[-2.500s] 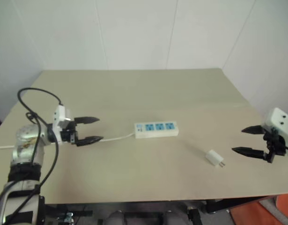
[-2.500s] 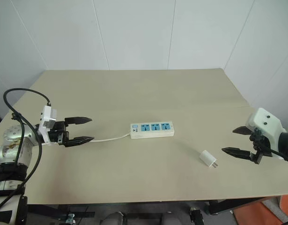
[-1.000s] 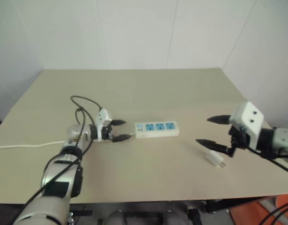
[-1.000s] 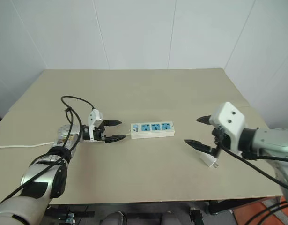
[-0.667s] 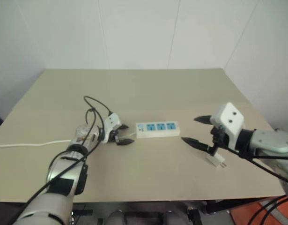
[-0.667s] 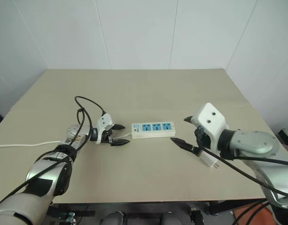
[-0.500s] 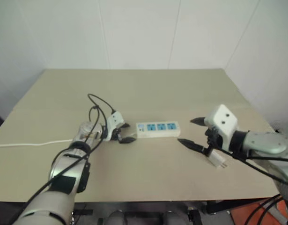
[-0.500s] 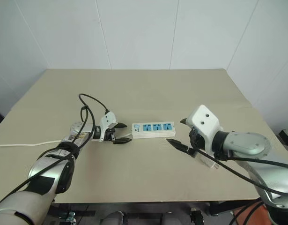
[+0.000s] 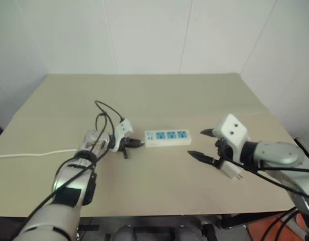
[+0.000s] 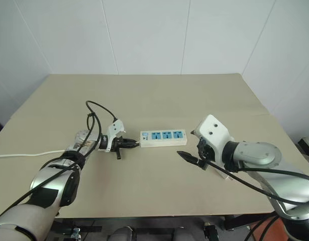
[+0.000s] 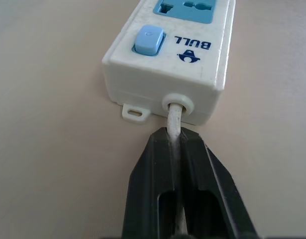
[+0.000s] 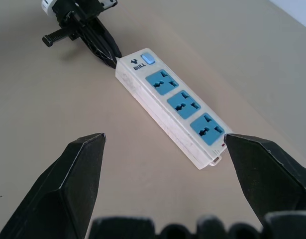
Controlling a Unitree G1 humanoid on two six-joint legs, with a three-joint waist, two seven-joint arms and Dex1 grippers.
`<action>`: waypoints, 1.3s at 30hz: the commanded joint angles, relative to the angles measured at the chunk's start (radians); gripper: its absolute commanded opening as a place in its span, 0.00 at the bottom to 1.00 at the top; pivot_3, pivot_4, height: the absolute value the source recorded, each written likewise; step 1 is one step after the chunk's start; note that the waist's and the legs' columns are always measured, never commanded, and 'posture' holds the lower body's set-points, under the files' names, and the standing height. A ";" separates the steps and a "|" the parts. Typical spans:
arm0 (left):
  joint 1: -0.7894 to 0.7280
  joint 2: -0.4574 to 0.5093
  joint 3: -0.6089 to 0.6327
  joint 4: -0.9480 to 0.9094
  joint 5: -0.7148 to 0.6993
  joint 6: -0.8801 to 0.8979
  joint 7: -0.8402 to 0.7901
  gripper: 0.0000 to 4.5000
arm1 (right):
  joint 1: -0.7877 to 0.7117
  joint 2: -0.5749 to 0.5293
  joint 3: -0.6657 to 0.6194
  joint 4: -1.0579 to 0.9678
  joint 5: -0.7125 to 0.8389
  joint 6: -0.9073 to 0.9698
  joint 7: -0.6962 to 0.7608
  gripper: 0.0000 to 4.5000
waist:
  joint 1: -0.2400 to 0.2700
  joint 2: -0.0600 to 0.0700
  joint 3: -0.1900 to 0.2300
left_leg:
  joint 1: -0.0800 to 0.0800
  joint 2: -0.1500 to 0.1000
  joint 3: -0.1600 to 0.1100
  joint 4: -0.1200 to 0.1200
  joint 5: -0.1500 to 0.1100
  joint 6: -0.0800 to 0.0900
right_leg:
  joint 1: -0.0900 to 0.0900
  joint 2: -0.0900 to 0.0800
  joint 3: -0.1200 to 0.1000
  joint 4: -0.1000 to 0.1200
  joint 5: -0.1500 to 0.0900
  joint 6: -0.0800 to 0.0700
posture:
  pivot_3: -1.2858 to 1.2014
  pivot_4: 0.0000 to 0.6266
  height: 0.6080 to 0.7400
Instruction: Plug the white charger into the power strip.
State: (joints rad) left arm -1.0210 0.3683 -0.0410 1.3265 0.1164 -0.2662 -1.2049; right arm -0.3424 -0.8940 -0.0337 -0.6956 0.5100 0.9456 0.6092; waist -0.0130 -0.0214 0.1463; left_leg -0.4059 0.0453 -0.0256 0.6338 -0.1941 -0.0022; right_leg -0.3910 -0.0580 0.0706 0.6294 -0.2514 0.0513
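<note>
Two arms reach inward: left end effector (image 11: 176, 144) clenches the cord (image 11: 173, 122), right end effector (image 9: 203, 145) apparently gapes.

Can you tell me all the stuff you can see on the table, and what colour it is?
power strip: one, white with three blue sockets and a blue switch, middle of the table.
cord: one, thin and white, runs from the strip's switch end off toward the table's left edge.
white charger: one, white, lying on the table right of the strip, partly behind the right arm.
table: one, beige.
left tool: one, black fingers, shut on the cord right beside the strip.
right tool: one, black fingers, open, held close to the charger.
</note>
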 commanded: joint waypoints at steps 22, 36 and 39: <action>0.651 0.149 -0.038 -1.461 -0.187 0.849 0.110 0.07 | -0.026 0.063 0.148 0.110 -0.140 -0.143 0.040 1.00 | -0.003 0.000 0.000 | 0.005 0.001 0.001 0.000 0.000 0.000 | 0.003 0.000 0.000 0.000 -0.003 0.003 | 0.52 0.24 1.00; 0.634 0.319 0.103 -1.376 -0.528 0.714 -0.188 0.99 | -0.007 0.061 0.117 0.109 -0.154 -0.149 0.052 1.00 | -0.003 0.000 0.000 | 0.002 0.002 0.001 -0.002 0.000 0.000 | -0.001 0.001 0.000 0.000 -0.001 -0.004 | 0.52 0.24 1.00; 0.585 0.280 0.143 -1.234 -0.506 0.518 -0.157 0.99 | -0.006 0.060 0.109 0.100 -0.151 -0.145 0.051 1.00 | 0.000 0.000 0.000 | 0.002 0.002 0.001 -0.002 0.000 0.000 | -0.001 0.001 0.000 0.000 -0.001 -0.004 | 0.52 0.24 1.00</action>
State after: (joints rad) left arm -0.4085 0.6697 0.0658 0.0374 -0.3861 0.3609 -1.3795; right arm -0.3393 -0.8309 0.1202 -0.5605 0.3654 0.8123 0.6659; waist -0.0127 -0.0213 0.1464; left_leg -0.4037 0.0474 -0.0249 0.6323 -0.1940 -0.0024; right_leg -0.3917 -0.0574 0.0705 0.6291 -0.2527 0.0479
